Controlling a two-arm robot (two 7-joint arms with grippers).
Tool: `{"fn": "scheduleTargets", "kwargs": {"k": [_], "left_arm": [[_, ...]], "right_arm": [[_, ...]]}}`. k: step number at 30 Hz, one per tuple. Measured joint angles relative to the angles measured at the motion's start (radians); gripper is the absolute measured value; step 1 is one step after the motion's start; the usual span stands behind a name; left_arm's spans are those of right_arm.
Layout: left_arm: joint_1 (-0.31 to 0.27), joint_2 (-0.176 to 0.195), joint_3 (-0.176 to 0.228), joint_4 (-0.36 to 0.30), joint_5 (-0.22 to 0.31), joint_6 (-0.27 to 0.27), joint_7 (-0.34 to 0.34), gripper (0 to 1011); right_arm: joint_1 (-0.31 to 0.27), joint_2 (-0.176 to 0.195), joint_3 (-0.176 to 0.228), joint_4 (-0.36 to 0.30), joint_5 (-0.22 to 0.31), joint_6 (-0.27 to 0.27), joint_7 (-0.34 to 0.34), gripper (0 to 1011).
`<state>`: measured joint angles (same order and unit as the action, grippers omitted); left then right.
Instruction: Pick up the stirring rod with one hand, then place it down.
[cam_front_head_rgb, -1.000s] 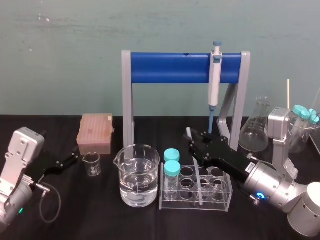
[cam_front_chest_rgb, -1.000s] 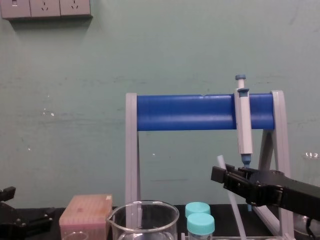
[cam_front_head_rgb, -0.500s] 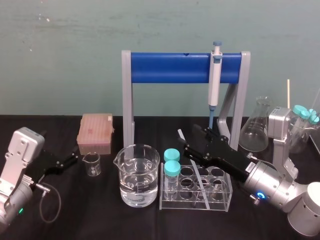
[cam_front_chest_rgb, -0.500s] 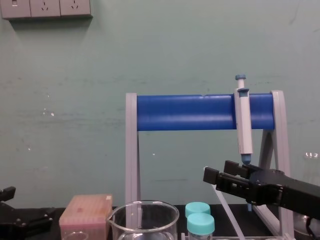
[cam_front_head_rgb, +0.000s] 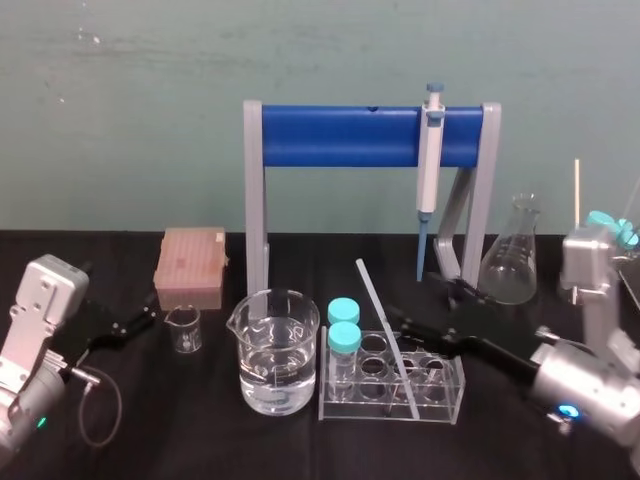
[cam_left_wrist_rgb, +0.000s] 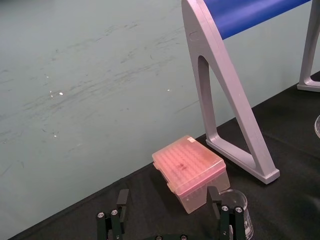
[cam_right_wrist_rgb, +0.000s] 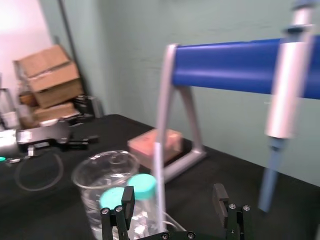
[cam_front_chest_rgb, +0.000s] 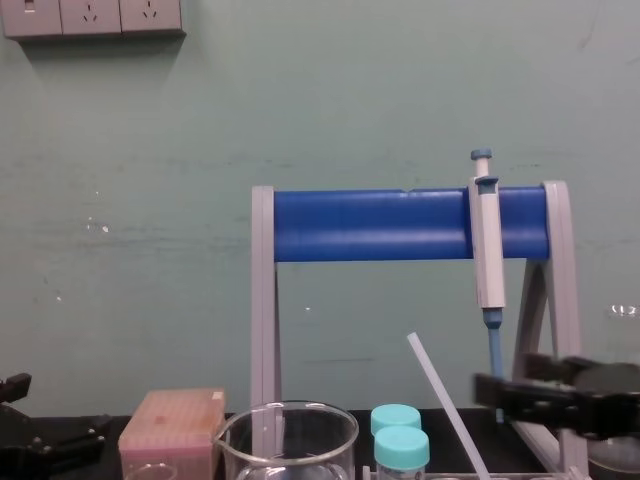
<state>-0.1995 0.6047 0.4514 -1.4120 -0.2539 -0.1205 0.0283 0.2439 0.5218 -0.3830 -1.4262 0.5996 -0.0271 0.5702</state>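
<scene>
Since half a second ago, our right gripper (cam_front_head_rgb: 424, 301) has let go of the stirring rod (cam_front_head_rgb: 382, 320) and drawn back toward our right. It now sits low over the black table (cam_front_head_rgb: 200, 430) with its fingers (cam_right_wrist_rgb: 126, 201) spread apart and clamped on nothing. One fingertip lies just beside the rod in the head view, and we cannot tell whether it touches. Nearest on our left, the left gripper (cam_front_head_rgb: 143, 320) rests by the table edge, its fingers also apart and empty. The rod stands on its own in the clear test tube rack (cam_front_head_rgb: 452, 405). Its lower end goes down among the open wells to the right of two test tubes with teal caps (cam_front_head_rgb: 343, 325). It leans, with its upper end tilted toward our left and rising above the rack. Just left of the rack is a large glass beaker (cam_front_head_rgb: 277, 350) partly filled with clear liquid. A small empty beaker (cam_front_head_rgb: 184, 328) stands farther left, near the left gripper. Behind that sits a pink pipette tip box (cam_front_head_rgb: 190, 265). Farther back is the grey stand with a blue crossbar (cam_front_head_rgb: 340, 137), and a white-and-blue pipette (cam_front_head_rgb: 430, 160) hangs from the crossbar's right end. An Erlenmeyer flask (cam_front_head_rgb: 512, 262) stands to the right of the stand.
</scene>
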Motion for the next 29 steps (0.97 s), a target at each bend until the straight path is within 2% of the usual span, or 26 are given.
{"fn": "scheduleTargets", "kwargs": {"k": [1, 5, 6, 8, 9, 11, 14, 18, 29], "left_arm": [[0.000, 0.000, 0.000, 0.000, 0.000, 0.000, 0.000, 1000], [0.000, 0.000, 0.000, 0.000, 0.000, 0.000, 0.000, 1000], [0.000, 0.000, 0.000, 0.000, 0.000, 0.000, 0.000, 1000], [0.000, 0.000, 0.000, 0.000, 0.000, 0.000, 0.000, 1000], [0.000, 0.000, 0.000, 0.000, 0.000, 0.000, 0.000, 1000], [0.000, 0.000, 0.000, 0.000, 0.000, 0.000, 0.000, 1000], [0.000, 0.000, 0.000, 0.000, 0.000, 0.000, 0.000, 1000], [0.000, 0.000, 0.000, 0.000, 0.000, 0.000, 0.000, 1000], [0.000, 0.000, 0.000, 0.000, 0.000, 0.000, 0.000, 1000]], "right_arm": [[0.000, 0.000, 0.000, 0.000, 0.000, 0.000, 0.000, 1003], [-0.047, 0.021, 0.050, -0.035, -0.019, 0.001, -0.097, 1003], [-0.062, 0.022, 0.069, -0.043, -0.040, 0.000, -0.149, 1003], [-0.074, 0.022, 0.083, -0.048, -0.067, 0.003, -0.206, 1003], [-0.083, 0.019, 0.096, -0.048, -0.098, 0.017, -0.271, 1003], [-0.089, 0.011, 0.108, -0.042, -0.141, 0.044, -0.352, 1003], [-0.089, -0.003, 0.114, -0.019, -0.182, 0.078, -0.423, 1003], [-0.079, -0.019, 0.115, 0.007, -0.215, 0.106, -0.465, 1003], [-0.080, -0.015, 0.114, 0.001, -0.207, 0.101, -0.453, 1003]]}}
